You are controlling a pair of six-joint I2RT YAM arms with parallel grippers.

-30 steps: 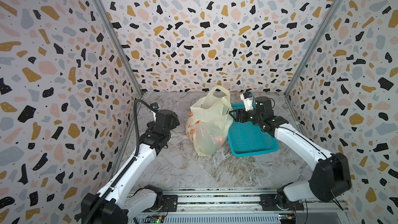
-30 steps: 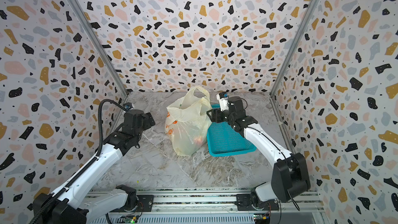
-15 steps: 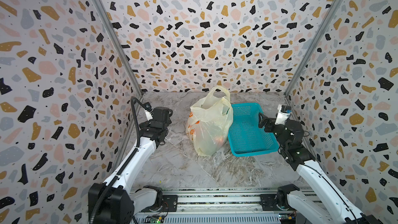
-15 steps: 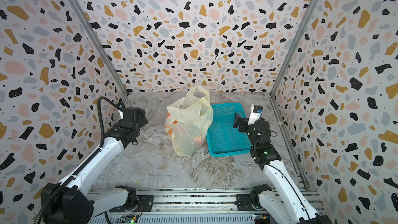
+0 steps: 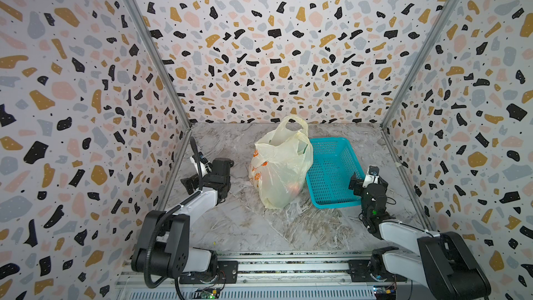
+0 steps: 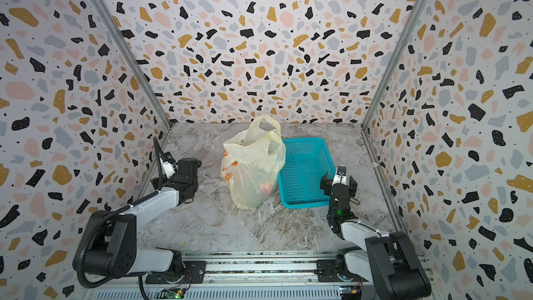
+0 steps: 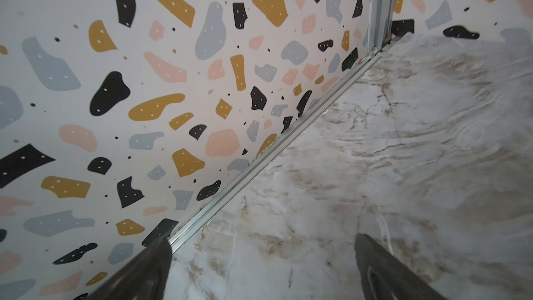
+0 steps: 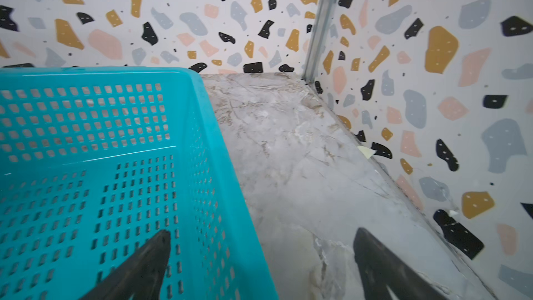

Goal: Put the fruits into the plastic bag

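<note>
Terrazzo-print walls (image 5: 259, 38) (three sides) enclose a grey marbled floor (image 5: 259, 226), evenly lit.

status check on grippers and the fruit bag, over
Left gripper open, empty. Right gripper open, empty, over basket rim. Plastic bag standing beside basket, reddish fruit showing through. Nothing in the way.

Centre: plastic bag (image 5: 281, 165), fruit (image 5: 294, 189) inside; basket (image 5: 331, 174) just right of bag.

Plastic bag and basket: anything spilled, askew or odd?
Nothing stands out. The plastic bag stands upright against the teal basket, a reddish fruit showing through its lower side. The basket is empty, and no fruit lies loose.
</note>
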